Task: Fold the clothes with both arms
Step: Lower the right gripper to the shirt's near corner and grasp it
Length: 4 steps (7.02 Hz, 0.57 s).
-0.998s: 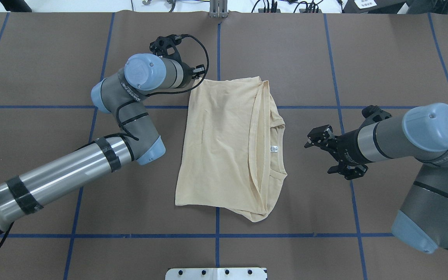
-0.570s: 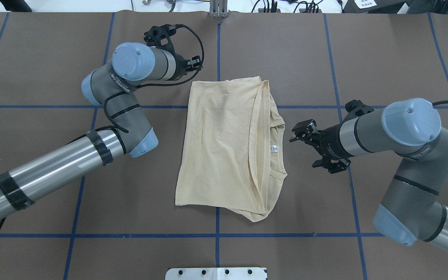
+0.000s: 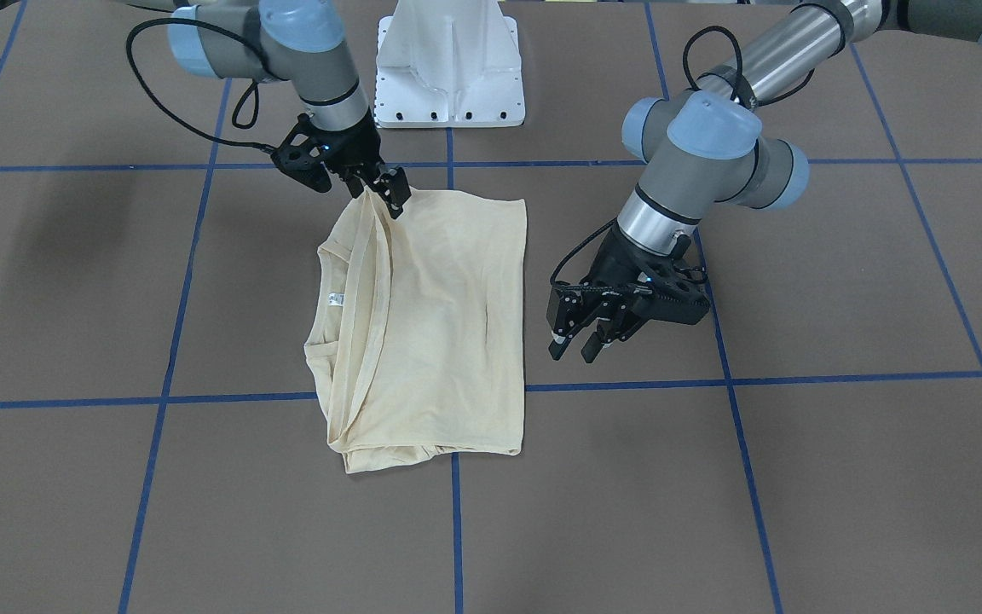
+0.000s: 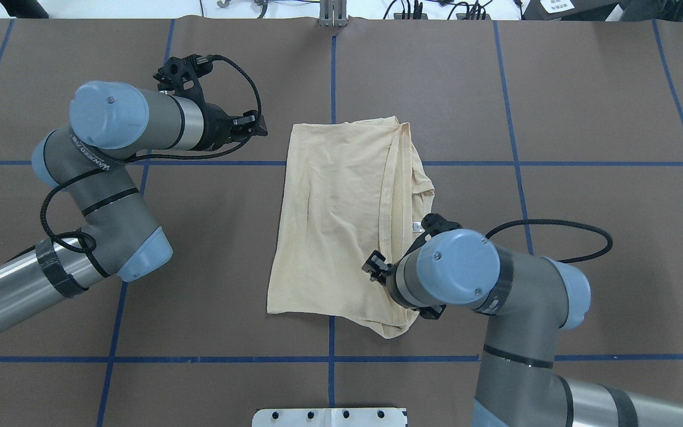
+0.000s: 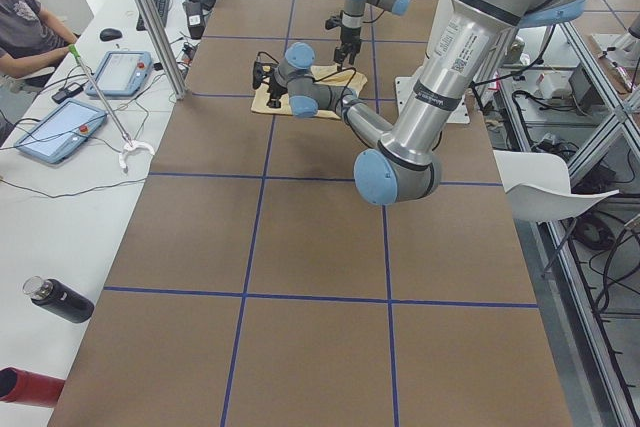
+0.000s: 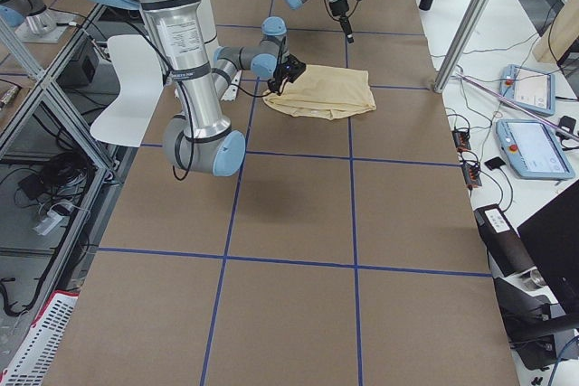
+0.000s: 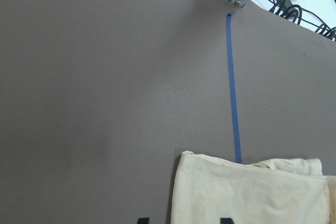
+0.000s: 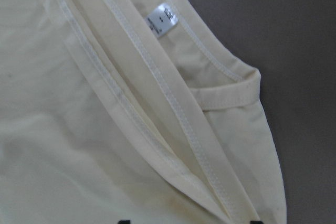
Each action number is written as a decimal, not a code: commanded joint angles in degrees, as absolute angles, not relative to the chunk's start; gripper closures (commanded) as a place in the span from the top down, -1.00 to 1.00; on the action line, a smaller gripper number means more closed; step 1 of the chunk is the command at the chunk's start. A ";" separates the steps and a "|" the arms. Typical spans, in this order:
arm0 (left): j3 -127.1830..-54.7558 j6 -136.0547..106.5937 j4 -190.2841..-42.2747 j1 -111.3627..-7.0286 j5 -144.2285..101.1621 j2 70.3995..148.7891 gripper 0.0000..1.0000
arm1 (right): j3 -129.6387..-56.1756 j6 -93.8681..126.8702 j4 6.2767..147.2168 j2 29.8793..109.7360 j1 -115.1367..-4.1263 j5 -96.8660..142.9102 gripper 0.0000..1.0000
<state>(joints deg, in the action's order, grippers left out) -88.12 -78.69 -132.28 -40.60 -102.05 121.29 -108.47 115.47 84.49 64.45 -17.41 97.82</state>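
Nothing reads clearly. The white neck label (image 8: 161, 20), upper middle of the right wrist view, carries only tiny dark marks. Black lettering runs along the left arm (image 4: 89, 159) at overhead left, too small to read.

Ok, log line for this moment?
T-shirt: folded, flat | right gripper: open, over collar-side edge | left gripper: open, beside T-shirt, not touching

A robotics lab: a brown counter (image 4: 584, 89) gridded in blue tape (image 4: 332, 89), teach pendants (image 5: 58, 131) on a side bench (image 5: 40, 207) at left, aluminium posts (image 6: 472, 17).
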 commanded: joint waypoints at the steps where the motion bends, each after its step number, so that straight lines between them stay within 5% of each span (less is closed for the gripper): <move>1: -88.95 -78.84 -131.92 -40.61 -102.04 120.85 0.09 | -108.37 117.58 86.75 65.47 -12.93 93.18 0.54; 4: -89.03 -79.28 -131.92 -40.61 -102.04 120.85 0.09 | -108.63 124.35 86.05 66.01 -13.01 92.29 0.56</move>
<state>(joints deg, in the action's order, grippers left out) -88.96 -79.18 -131.93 -40.61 -102.04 120.89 -108.46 122.13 86.33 65.84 -13.00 92.73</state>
